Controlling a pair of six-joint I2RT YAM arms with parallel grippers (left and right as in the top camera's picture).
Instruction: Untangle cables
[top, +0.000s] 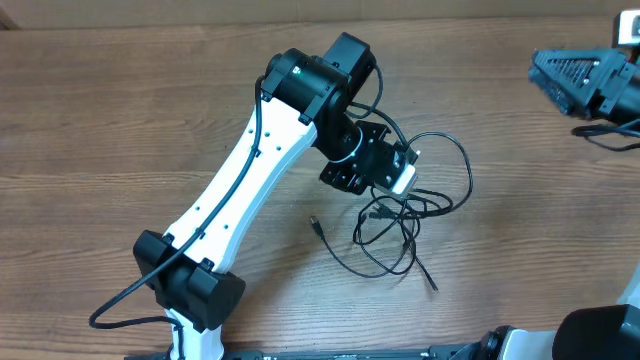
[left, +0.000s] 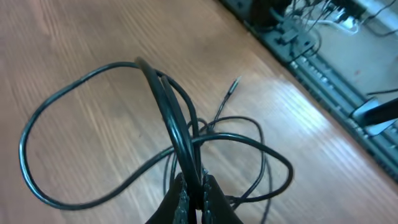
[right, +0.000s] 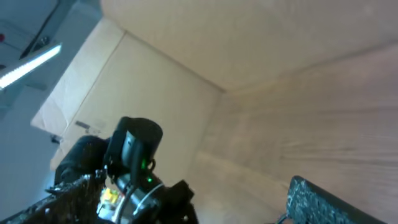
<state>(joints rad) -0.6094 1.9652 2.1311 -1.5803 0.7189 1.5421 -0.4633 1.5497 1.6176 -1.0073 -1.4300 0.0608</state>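
Note:
The cables (top: 400, 228) are thin black cords in a loose tangle at the middle of the table, with one wide loop (top: 462, 165) to the right. Plug ends lie at the left (top: 315, 223) and at the lower right (top: 431, 285). My left gripper (top: 386, 186) hangs over the tangle. In the left wrist view this gripper (left: 196, 194) is shut on a bunch of cable strands (left: 171, 118) that run up from the jaws and fan into loops; a metal-tipped plug (left: 233, 87) lies beyond. My right gripper (top: 548, 70) is far off at the top right, open and holding nothing (right: 186, 193).
The white left arm (top: 245, 175) slants from the front left base to the table's middle. In the right wrist view that arm's dark wrist (right: 134, 168) shows at the lower left against a pale surface. Equipment and wiring (left: 323, 37) line the table's edge in the left wrist view.

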